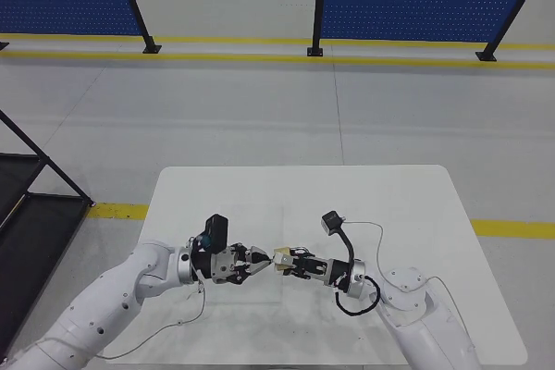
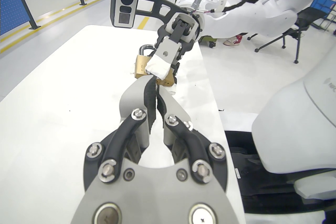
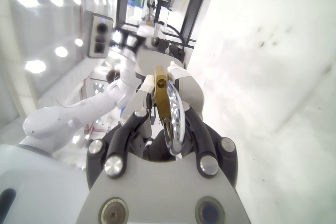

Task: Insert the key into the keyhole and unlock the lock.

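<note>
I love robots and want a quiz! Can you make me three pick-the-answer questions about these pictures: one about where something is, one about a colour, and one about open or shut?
1. Where is the lock?
A) on the floor
B) in a drawer
C) in the right gripper

2. What colour is the lock's body?
A) gold
B) red
C) green

3. How are the left gripper fingers?
A) spread wide open
B) shut close together
C) wrapped around a cup

Answers:
1 C: the right gripper's fingers clamp the lock on both sides, with its shiny loop pointing back toward the wrist.
2 A: the body shines brass-gold in both wrist views.
3 B: the black pads almost touch, and the tips sit right at the lock.
</note>
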